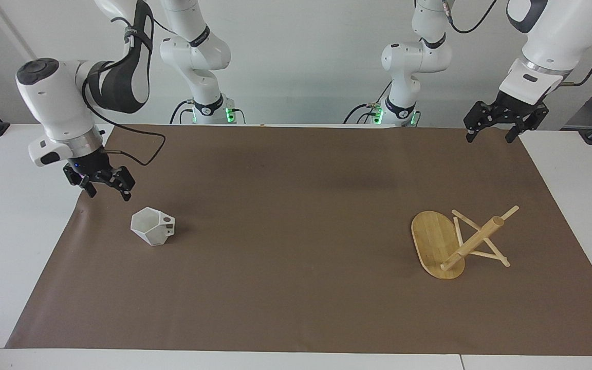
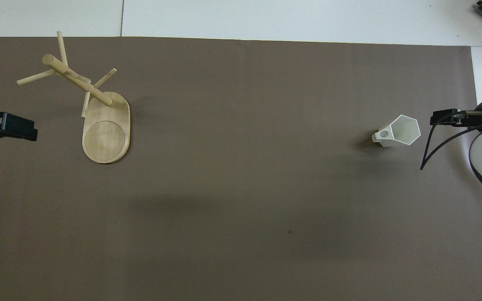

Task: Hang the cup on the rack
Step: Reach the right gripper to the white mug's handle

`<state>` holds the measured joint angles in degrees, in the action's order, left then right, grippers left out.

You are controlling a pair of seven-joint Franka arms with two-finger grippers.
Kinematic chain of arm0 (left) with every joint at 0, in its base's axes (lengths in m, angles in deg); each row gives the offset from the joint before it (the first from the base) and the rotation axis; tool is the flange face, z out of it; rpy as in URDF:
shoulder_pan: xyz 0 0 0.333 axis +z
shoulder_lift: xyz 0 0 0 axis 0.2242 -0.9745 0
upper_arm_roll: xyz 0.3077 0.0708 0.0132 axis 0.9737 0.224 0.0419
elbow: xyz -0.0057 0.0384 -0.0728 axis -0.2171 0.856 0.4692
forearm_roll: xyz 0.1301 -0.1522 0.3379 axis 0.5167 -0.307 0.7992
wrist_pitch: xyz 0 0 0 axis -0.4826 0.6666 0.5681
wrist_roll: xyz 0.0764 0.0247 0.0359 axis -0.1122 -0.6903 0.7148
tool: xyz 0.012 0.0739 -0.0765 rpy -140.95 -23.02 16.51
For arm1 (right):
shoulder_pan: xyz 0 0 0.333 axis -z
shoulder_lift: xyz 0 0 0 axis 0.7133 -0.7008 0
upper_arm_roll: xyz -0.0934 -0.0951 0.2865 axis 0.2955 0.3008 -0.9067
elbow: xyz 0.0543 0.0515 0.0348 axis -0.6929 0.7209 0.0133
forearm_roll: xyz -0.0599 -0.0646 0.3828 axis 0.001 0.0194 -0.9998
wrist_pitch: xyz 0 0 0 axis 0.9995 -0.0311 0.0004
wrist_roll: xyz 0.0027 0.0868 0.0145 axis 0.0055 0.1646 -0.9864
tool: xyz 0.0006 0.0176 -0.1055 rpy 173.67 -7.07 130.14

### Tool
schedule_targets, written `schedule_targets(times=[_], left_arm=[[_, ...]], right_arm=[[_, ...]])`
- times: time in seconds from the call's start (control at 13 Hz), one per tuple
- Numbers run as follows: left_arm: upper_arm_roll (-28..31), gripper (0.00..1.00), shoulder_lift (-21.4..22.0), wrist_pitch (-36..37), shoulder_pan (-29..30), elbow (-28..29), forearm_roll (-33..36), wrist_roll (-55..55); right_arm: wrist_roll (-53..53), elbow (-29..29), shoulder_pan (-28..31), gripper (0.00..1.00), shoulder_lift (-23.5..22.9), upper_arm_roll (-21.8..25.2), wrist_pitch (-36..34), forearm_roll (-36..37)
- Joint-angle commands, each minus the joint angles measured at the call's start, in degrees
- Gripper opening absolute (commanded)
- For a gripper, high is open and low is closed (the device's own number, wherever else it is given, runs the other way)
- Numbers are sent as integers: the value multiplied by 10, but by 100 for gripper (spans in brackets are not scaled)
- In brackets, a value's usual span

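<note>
The white faceted cup (image 1: 152, 226) stands mouth up on the brown mat toward the right arm's end; it also shows in the overhead view (image 2: 401, 131). Its pierced handle points toward the middle of the table. My right gripper (image 1: 109, 194) is open and hangs over the mat's edge close beside the cup, not touching it; its tip shows in the overhead view (image 2: 445, 118). The bamboo rack (image 1: 436, 241) stands on its oval base toward the left arm's end, with its post and pegs (image 2: 75, 79) free. My left gripper (image 1: 488, 137) is open and waits above the mat's corner.
The brown mat (image 1: 296, 288) covers most of the white table (image 1: 13, 246). A black cable (image 2: 433, 144) hangs from the right arm's wrist near the cup. The two arm bases stand at the robots' edge.
</note>
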<state>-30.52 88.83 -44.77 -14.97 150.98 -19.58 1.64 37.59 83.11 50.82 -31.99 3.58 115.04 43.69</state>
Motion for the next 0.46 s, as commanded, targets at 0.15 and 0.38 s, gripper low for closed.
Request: schedule_targets(times=[0.15,0.38], left_arm=[[5,100,14,1,-4,15,-1,0],[5,100,14,1,-4,15,-1,0]], right_arm=[[2,11,0,100,-26,-2,47,7],[2,30,-4,100,-31,-3,79,7]])
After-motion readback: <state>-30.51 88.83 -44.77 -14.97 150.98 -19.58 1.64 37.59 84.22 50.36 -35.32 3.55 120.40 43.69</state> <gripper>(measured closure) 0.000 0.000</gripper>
